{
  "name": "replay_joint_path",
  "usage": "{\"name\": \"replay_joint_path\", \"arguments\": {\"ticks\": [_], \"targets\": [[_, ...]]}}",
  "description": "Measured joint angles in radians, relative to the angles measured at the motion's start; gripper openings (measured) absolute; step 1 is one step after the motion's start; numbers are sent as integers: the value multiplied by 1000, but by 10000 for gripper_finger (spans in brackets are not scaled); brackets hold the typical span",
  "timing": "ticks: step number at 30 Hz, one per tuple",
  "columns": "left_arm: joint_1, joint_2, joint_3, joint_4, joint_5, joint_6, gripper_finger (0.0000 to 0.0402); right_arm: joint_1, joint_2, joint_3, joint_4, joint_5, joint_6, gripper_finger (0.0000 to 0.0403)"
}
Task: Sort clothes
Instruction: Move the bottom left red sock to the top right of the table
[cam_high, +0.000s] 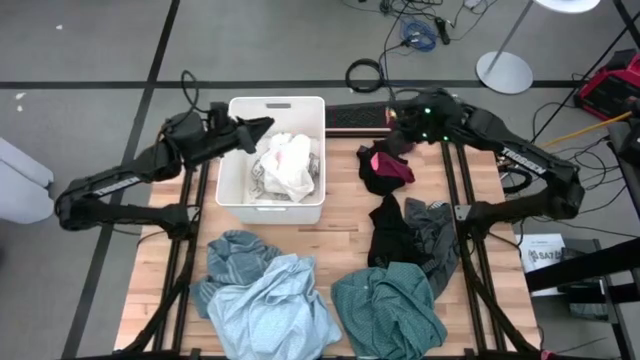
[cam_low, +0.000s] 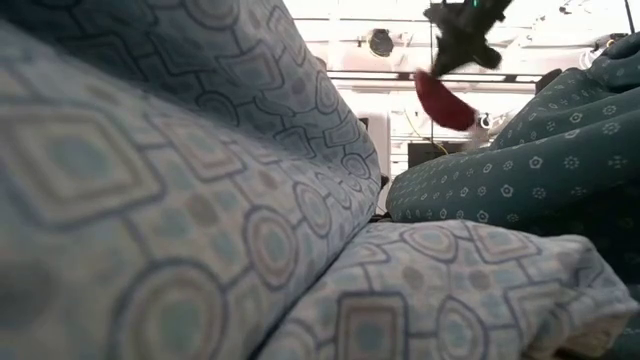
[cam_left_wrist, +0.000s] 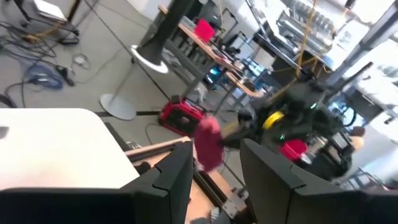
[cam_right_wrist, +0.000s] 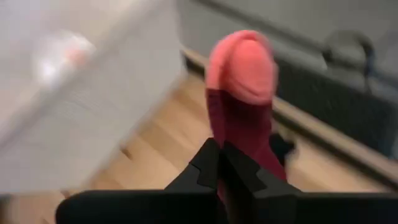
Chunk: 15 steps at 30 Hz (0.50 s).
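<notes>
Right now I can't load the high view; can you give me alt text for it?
Seen from above, the right claw is shut on a red garment above the table's far right, while the left claw hangs open over a white bin holding pale clothes. Dark garments, a teal shirt and light blue shirts lie across the wooden table.

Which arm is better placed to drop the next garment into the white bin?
Probably the right: its pincer is shut on the red garment, lifted beside the white bin. The left pincer hangs open and empty over the bin.
</notes>
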Motion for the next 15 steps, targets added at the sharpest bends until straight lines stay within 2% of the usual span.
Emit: {"name": "replay_joint_path", "arguments": {"ticks": [8, 12, 15], "targets": [[30, -3, 0, 1, 0, 0, 144, -35, 134, -1, -167, -20, 27, 0], [29, -3, 0, 1, 26, -1, 144, -83, 184, -2, -213, 97, 49, 0], [29, -3, 0, -2, 50, -2, 144, -145, 211, -2, -215, 83, 61, 0]]}}
